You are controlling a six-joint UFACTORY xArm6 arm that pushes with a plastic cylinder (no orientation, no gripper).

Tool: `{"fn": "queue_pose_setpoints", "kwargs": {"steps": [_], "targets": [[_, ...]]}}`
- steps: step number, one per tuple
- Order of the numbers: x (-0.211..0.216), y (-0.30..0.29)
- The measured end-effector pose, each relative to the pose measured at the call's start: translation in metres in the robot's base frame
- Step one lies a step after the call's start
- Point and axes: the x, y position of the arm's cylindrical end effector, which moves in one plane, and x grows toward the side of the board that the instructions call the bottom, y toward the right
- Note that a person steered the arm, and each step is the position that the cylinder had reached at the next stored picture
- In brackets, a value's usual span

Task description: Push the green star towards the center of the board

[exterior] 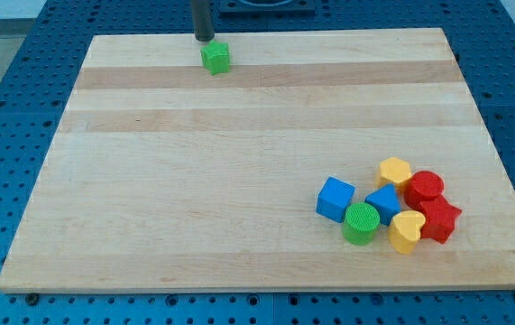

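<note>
The green star (215, 58) lies near the top edge of the wooden board (194, 181), left of the middle. My tip (204, 39) stands just above it and slightly to its left, close to the block or touching it. The rod rises out of the view's top.
A cluster of blocks sits at the lower right: a blue cube (335, 199), a green cylinder (361, 223), a blue block (385, 202), a yellow hexagon (395, 171), a yellow heart (407, 231), a red cylinder (425, 188) and a red star (437, 219). A blue perforated table (4, 90) surrounds the board.
</note>
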Motion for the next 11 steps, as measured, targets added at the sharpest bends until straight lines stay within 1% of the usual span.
{"fn": "queue_pose_setpoints", "kwargs": {"steps": [1, 2, 4, 5, 6, 7, 8, 9, 10, 11], "targets": [[0.022, -0.002], [0.032, -0.002], [0.039, -0.004], [0.041, 0.011], [0.046, 0.042], [0.055, 0.059], [0.066, 0.057], [0.066, 0.049], [0.07, 0.027], [0.094, 0.025]]}}
